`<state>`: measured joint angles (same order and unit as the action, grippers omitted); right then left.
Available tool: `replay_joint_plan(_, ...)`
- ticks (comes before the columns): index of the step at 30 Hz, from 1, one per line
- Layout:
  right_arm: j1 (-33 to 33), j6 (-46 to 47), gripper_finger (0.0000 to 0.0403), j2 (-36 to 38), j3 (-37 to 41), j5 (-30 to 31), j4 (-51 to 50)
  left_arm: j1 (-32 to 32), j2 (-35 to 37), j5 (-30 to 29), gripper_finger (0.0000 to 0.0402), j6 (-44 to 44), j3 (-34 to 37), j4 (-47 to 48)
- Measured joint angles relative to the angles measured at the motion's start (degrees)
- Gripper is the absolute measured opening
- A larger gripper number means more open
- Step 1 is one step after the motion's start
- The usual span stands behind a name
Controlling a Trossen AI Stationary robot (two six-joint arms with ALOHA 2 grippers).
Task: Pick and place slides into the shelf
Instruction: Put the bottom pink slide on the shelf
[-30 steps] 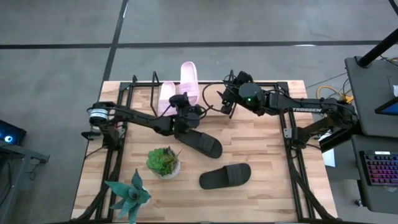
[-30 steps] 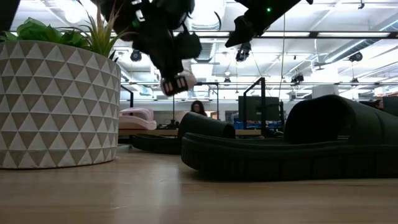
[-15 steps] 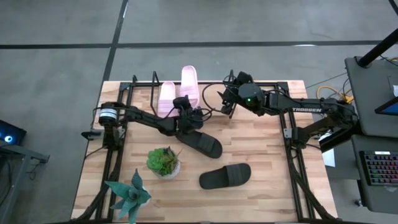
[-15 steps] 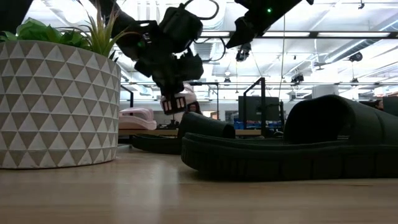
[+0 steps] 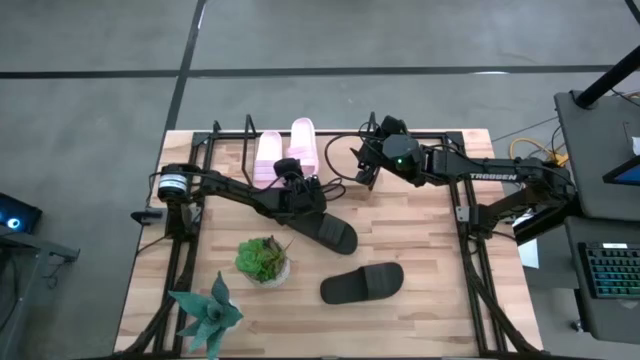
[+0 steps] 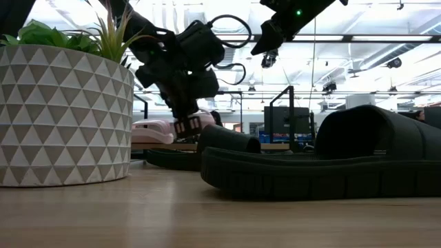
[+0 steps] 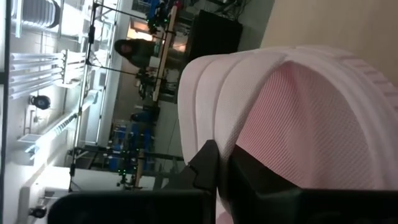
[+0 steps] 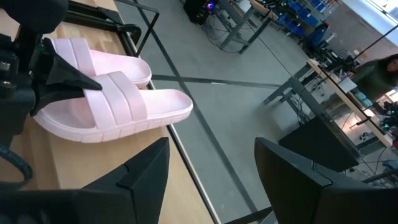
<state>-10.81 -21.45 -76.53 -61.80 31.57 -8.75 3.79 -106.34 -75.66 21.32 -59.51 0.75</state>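
Two pale pink slides lie side by side at the table's far edge by the black wire shelf (image 5: 249, 128) (image 8: 134, 28). The left one (image 5: 267, 155) (image 8: 93, 59) is free. My left gripper (image 5: 292, 172) (image 6: 186, 126) is shut on the right pink slide (image 5: 303, 142) (image 8: 118, 106), whose heel juts past the far edge. One black slide (image 5: 328, 231) lies on its sole just nearside of that gripper. The other black slide (image 5: 362, 283) (image 6: 324, 165) lies sole-down nearer the front. My right gripper (image 5: 362, 168) (image 8: 211, 180) hovers open to the right of the pink pair. My left gripper pinches the right pink slide by the toe-side edge of its strap. One finger (image 8: 68, 74) lies on the outside of the strap; the other finger is hidden under the strap. The fingers come from the near side, along the slide. Whether the slide rests on the shelf cannot be told.
A potted green plant (image 5: 263, 260) (image 6: 65, 114) and a spiky plant (image 5: 205, 310) stand at the near left. Black arm-mount frames (image 5: 185, 250) (image 5: 480, 260) run along both table sides. A person (image 7: 130, 53) sits in the room beyond.
My left gripper has come down toward the shelf with the right pink slide in its hold. The slide has sunk to about the level of the other pink slide beside it. My right gripper has kept still and open.
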Motion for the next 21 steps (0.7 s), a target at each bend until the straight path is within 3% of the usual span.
replay_joint_plan(16,0.0,0.0,0.0226,0.0,0.2,0.0,0.0,0.1,0.1,2.7,0.0001,0.0,0.9,3.5)
replay_joint_plan(21,0.0,0.0,0.0226,0.0,0.2,0.0,-0.6,0.5,0.1,3.0,0.0025,0.0,1.0,5.6)
